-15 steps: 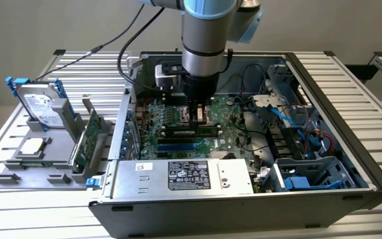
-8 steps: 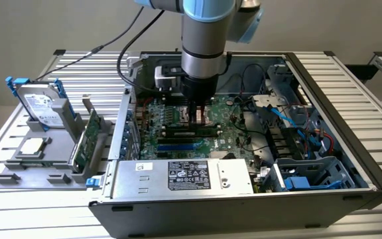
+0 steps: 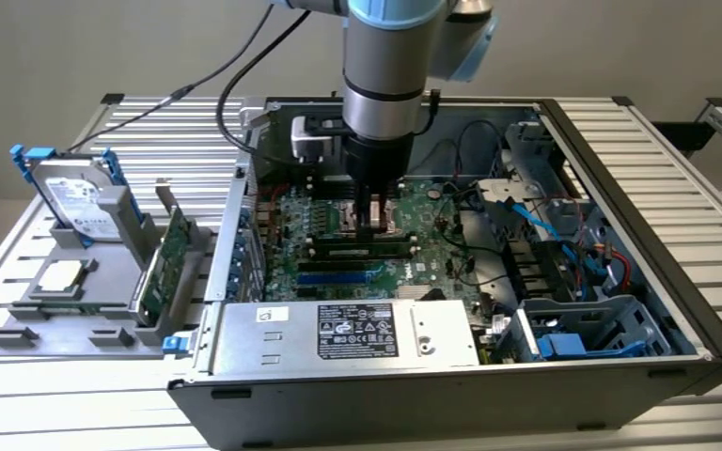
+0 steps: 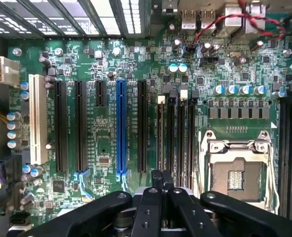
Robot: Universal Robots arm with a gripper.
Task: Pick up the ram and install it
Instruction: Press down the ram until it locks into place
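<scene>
The ram (image 3: 361, 248) is a long, thin dark stick standing on edge in a black memory slot on the green motherboard (image 3: 289, 268) inside the open computer case. In the wrist view the ram (image 4: 160, 138) runs as a narrow line straight out from under my fingertips. My gripper (image 3: 371, 228) hangs straight down from the arm with its tips just over the middle of the stick. The black fingers (image 4: 156, 183) of my gripper (image 4: 162, 177) are pressed together. Whether they touch the stick's top edge I cannot tell.
More empty black memory slots (image 4: 181, 138) lie beside the ram, then the CPU socket (image 4: 235, 168). A grey power supply (image 3: 349, 334) sits at the case front, with blue cables (image 3: 530, 225) at the exterior view's right. A rack outside holds a hard drive (image 3: 72, 202) and a green card (image 3: 161, 263).
</scene>
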